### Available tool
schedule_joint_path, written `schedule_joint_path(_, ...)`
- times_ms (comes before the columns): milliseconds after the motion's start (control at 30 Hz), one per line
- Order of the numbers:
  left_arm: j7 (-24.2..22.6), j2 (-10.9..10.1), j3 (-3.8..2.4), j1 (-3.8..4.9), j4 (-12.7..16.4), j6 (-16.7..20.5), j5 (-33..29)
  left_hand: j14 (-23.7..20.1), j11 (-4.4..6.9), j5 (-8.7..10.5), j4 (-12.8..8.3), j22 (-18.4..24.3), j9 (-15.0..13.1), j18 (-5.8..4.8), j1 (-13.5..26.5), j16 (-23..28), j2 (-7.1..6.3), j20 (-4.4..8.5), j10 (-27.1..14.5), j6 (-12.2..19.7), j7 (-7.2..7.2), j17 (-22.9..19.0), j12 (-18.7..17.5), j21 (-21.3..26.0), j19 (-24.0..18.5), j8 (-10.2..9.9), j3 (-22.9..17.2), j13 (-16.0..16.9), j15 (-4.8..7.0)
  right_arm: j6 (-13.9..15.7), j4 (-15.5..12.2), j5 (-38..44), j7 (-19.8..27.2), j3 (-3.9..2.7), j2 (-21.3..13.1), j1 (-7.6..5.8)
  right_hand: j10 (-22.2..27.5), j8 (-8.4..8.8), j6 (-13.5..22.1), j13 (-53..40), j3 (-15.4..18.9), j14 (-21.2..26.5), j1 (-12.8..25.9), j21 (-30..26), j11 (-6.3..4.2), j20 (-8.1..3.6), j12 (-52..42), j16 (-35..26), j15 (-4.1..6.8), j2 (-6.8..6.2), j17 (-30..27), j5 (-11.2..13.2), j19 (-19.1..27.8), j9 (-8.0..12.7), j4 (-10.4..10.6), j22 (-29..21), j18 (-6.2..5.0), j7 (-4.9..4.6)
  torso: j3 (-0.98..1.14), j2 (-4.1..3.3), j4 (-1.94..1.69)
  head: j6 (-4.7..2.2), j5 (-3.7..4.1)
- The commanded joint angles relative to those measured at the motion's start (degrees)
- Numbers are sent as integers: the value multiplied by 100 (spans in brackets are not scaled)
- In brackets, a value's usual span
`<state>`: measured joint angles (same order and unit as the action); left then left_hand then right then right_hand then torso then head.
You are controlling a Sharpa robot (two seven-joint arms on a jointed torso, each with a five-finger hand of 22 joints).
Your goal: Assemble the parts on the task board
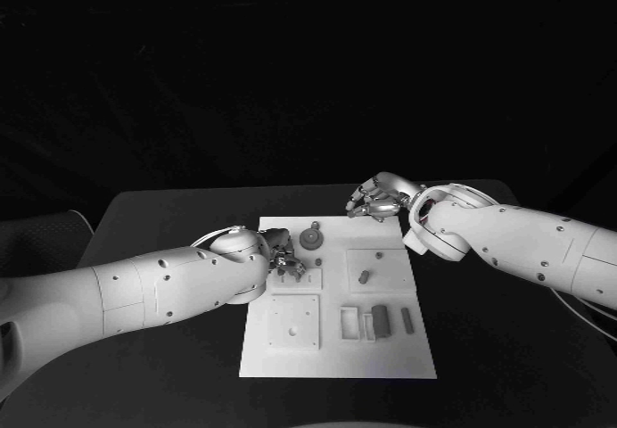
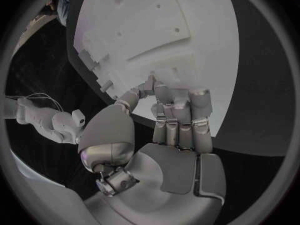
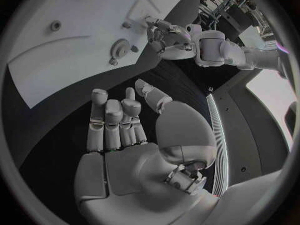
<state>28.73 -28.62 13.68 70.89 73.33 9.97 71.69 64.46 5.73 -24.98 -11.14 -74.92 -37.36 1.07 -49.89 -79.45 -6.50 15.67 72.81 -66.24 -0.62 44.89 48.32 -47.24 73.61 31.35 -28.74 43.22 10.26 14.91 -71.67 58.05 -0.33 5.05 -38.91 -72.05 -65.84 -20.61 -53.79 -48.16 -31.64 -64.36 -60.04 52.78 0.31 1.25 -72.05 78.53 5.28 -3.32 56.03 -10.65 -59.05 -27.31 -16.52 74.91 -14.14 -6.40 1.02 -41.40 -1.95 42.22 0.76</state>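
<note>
Looks early on: loose parts (image 1: 380,318) lie on the task board (image 1: 337,357); left robot hand (image 1: 283,261) fingers curled over it, grip unclear; right robot hand (image 1: 377,201) empty, off-board.

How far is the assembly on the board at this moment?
It looks early. Done: a round part already stands near the far edge of the board. In hand: the left robot hand works over the board's left side; whether it holds a piece cannot be told. The right robot hand hovers open beyond the far right corner. Left: loose parts lie near the front.
</note>
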Motion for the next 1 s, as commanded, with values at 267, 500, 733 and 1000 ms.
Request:
schedule_joint_path(267, -38, 18, -2, -15, -4, -10, 81, 13, 23, 321, 112, -106, 12, 351, 41, -41, -130, 17, -32, -22, 56, -31, 41, -27, -22, 34, 10, -22, 139, -94, -8, -9, 57, -3, 4, 0, 37, 27, 7, -6, -5, 13, 44, -35, -3, 10, 30, -16, 27, -38, -6, -25, 13, -11, 3, 59, -86, -30, 2, 2, 0, 10, 25)
schedule_joint_path(500, -48, 13, -2, -16, -6, -25, 77, 11, 23, 350, 132, -106, 15, 354, 59, -44, -162, 17, -34, -17, 56, -37, 43, -26, -24, 40, 16, -26, 139, -94, -5, -9, 58, -3, 4, 0, 38, 31, 11, -7, -6, 14, 42, -35, -2, 10, 30, -16, 26, -41, -6, -25, 13, -12, 1, 59, -86, -31, 2, 2, -1, 16, 26)
schedule_joint_path(733, -60, 16, -2, -17, -8, -39, 72, -3, 21, 214, 100, -113, 15, 360, 166, -61, -158, 17, -45, 2, 59, -47, 57, -38, -36, 64, 188, -29, 137, -93, -5, -9, 60, -3, 8, 0, 39, 33, 13, -7, -6, 14, 42, -35, -1, 10, 30, -16, 26, -42, -6, -24, 14, -13, 1, 59, -86, -32, 0, 0, -3, 22, 26)
schedule_joint_path(1000, -66, 12, -2, -17, -13, -63, 30, -19, 22, 198, 18, -106, 21, 368, 235, -68, -138, 16, -62, 25, 58, -61, 62, -35, -58, 79, 361, -36, 140, -68, -5, -9, 38, -3, 7, 0, 39, 35, 15, -8, -5, 15, 43, -35, 0, 10, 30, -15, 25, -44, -6, -24, 13, -14, 2, 59, -86, -33, 0, 1, -2, 23, 31)
